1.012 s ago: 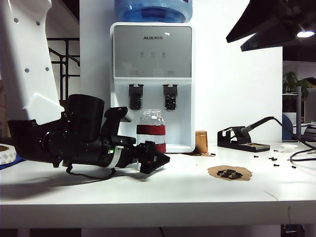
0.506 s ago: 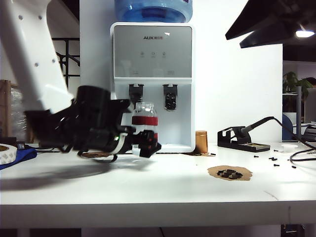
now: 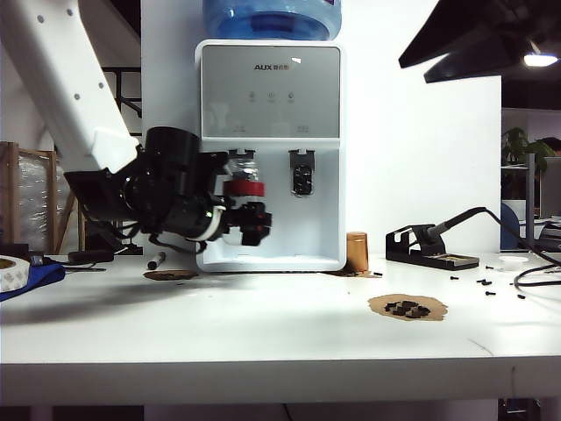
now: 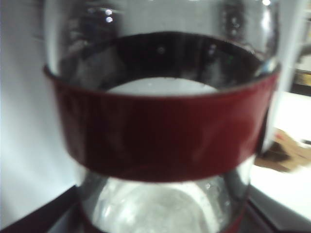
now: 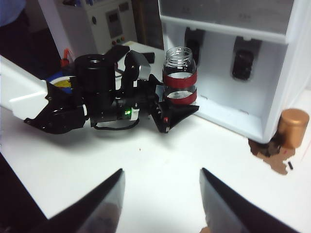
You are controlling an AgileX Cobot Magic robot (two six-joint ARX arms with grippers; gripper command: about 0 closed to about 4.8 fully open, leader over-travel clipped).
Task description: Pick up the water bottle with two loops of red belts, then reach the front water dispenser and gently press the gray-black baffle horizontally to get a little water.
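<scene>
My left gripper [image 3: 252, 221] is shut on the water bottle [image 3: 243, 187], a clear glass jar with red bands. It holds the bottle upright off the table, inside the bay of the white water dispenser [image 3: 272, 88]. The bottle's neck stands right in front of the left gray-black baffle [image 3: 241, 155] and hides most of it; I cannot tell whether they touch. In the left wrist view the water bottle [image 4: 160, 131] fills the picture. In the right wrist view the water bottle [image 5: 179, 80] sits in the left gripper [image 5: 172, 114] before the baffle [image 5: 193, 42]. My right gripper [image 5: 161, 170] hangs open over bare table.
The right-hand paddle [image 3: 301, 178] is uncovered. A bronze cap [image 3: 357, 253] stands by the dispenser's right corner. A soldering iron stand [image 3: 429, 246] and a brown patch with dark bits [image 3: 408, 307] lie to the right. A marker [image 3: 158, 260] and a tape roll [image 3: 10, 272] lie left.
The left arm has lifted the bottle off the table and carried it up and back to the dispenser's left tap. The right gripper has kept still.
</scene>
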